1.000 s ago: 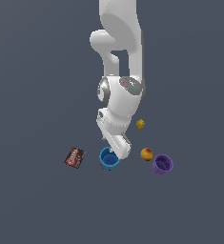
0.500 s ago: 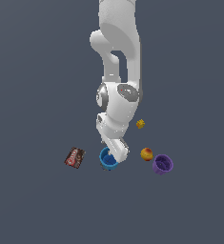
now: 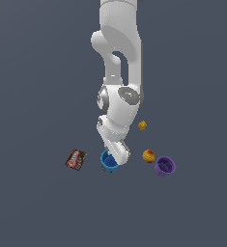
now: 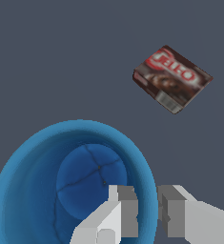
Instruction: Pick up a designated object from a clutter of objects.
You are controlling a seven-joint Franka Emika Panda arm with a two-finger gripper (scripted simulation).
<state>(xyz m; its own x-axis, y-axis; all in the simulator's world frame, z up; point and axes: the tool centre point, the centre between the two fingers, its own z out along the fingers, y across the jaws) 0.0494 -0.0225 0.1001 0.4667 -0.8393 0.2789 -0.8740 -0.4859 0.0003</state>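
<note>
Bright blue cup (image 4: 51, 190), purple cup (image 3: 164, 166), orange-red ball (image 3: 148, 156), yellow lump (image 3: 142, 125), brown-red packet (image 4: 172, 78) with white lettering.

matt blue cup (image 4: 46, 190), printed packet (image 4: 172, 78)

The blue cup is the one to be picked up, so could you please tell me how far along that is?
Done: the claw has reached the blue cup, one finger inside the rim, the other outside. In hand: closing on the wall; a gap shows. Left: gripping and lifting; the cup sits low among the packet, ball and purple cup.
</note>
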